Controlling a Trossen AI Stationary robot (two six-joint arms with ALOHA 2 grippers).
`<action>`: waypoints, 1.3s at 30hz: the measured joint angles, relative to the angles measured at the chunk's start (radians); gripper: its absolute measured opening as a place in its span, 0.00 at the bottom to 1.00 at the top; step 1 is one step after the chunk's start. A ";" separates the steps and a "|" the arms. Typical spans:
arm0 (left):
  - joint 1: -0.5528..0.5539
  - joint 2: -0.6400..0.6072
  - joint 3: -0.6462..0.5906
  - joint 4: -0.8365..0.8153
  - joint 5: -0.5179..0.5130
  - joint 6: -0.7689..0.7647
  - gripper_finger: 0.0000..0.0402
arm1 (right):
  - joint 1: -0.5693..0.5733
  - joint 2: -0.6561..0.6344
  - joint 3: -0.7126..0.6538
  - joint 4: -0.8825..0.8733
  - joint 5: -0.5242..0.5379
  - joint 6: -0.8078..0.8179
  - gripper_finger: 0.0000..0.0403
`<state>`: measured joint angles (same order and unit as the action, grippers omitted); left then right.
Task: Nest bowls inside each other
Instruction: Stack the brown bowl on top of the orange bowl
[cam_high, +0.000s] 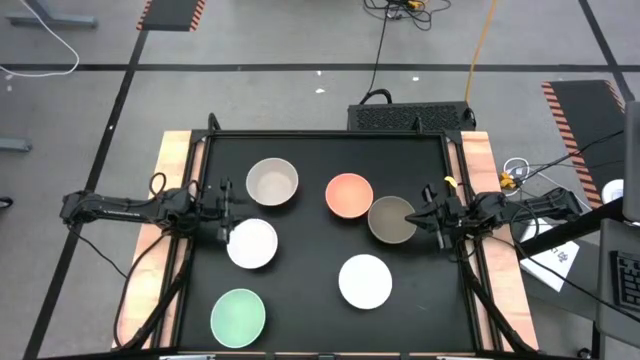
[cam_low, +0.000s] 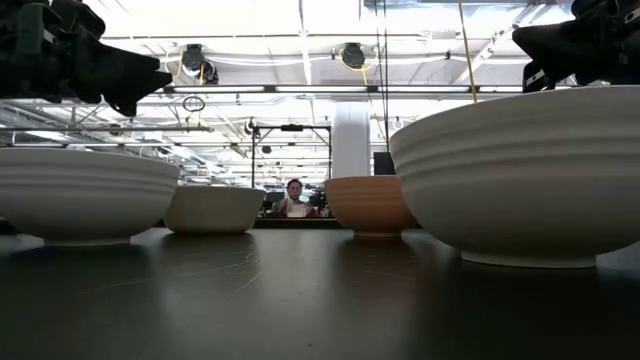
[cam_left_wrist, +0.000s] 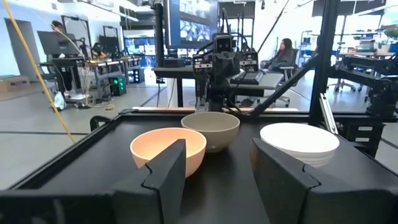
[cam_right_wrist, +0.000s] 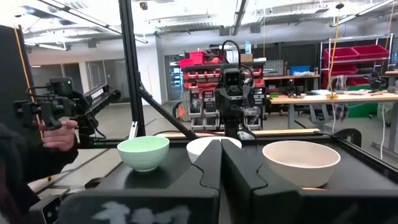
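From above, six bowls sat apart on the black surface (cam_high: 310, 310): the beige-grey bowl (cam_high: 272, 182), the salmon-orange bowl (cam_high: 349, 195) almost touching the olive-brown bowl (cam_high: 391, 219), one white bowl (cam_high: 252, 243), the other white bowl (cam_high: 365, 281) and the mint green bowl (cam_high: 238, 314). My left gripper (cam_high: 228, 209) hung between the beige-grey and the nearer white one, my right gripper (cam_high: 428, 217) just beside the olive-brown rim.

At table height, big pale bowls filled both sides; a person (cam_low: 293, 199) sat far behind.

Through my left wrist, my fingers (cam_left_wrist: 166, 173) stood partly apart, holding nothing, with salmon-orange, olive-brown and white bowls ahead.

Through my right wrist, my fingers (cam_right_wrist: 239, 167) were pressed together, empty. A hand (cam_right_wrist: 57, 134) at the edge held a dark device (cam_right_wrist: 53, 102). I could read no writing anywhere.
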<state>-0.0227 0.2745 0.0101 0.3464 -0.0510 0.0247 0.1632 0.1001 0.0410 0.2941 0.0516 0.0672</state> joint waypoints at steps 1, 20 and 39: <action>0.000 0.000 0.000 0.002 -0.002 0.002 0.45 | 0.000 0.000 0.000 0.000 0.000 0.003 0.00; 0.000 0.000 0.001 0.130 0.024 0.074 0.45 | 0.000 0.000 0.000 0.109 0.000 -0.030 0.00; 0.000 0.000 0.001 0.120 0.024 0.077 0.45 | 0.000 0.000 0.000 0.106 0.000 0.026 0.23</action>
<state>-0.0228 0.2745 0.0109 0.4667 -0.0273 0.1019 0.1635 0.1001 0.0410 0.4000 0.0513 0.0933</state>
